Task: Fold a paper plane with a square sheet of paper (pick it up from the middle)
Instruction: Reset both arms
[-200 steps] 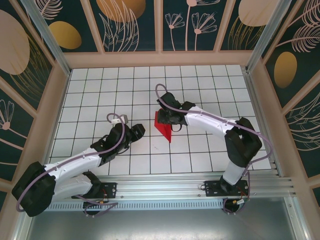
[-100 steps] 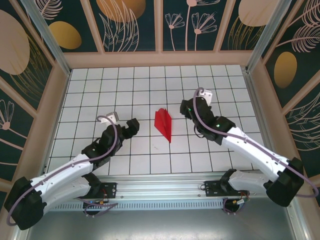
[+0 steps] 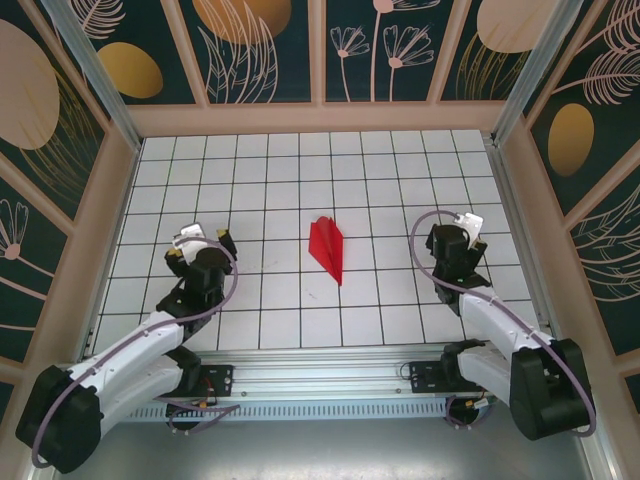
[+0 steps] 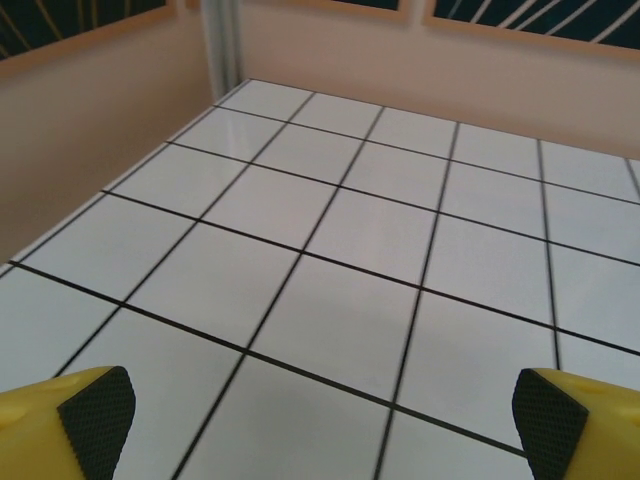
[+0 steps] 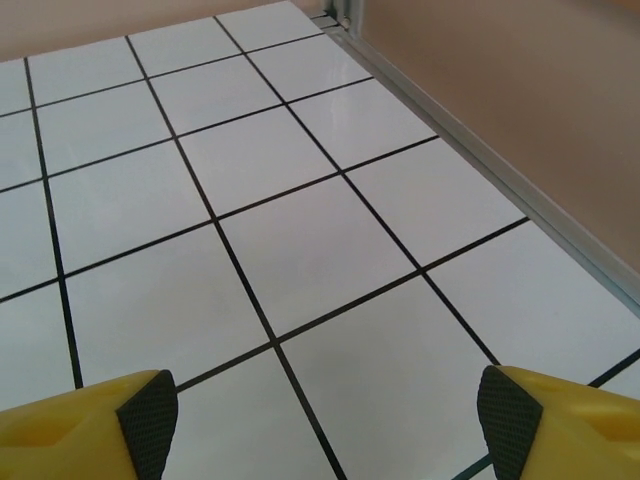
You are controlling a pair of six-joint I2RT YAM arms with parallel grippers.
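There is one red paper plane (image 3: 328,249), lying flat on the white gridded table (image 3: 400,160) about mid-table, its sharp tip pointing toward the near edge. Two arms flank it, one on each side. The left gripper (image 3: 199,246) sits well off to the plane's left and the right gripper (image 3: 452,238) well off to its right, neither touching the paper. Each wrist camera shows two yellow fingers with black pads (image 4: 97,410) spread wide above bare tiles with nothing between them, so both grippers gape and hold nothing.
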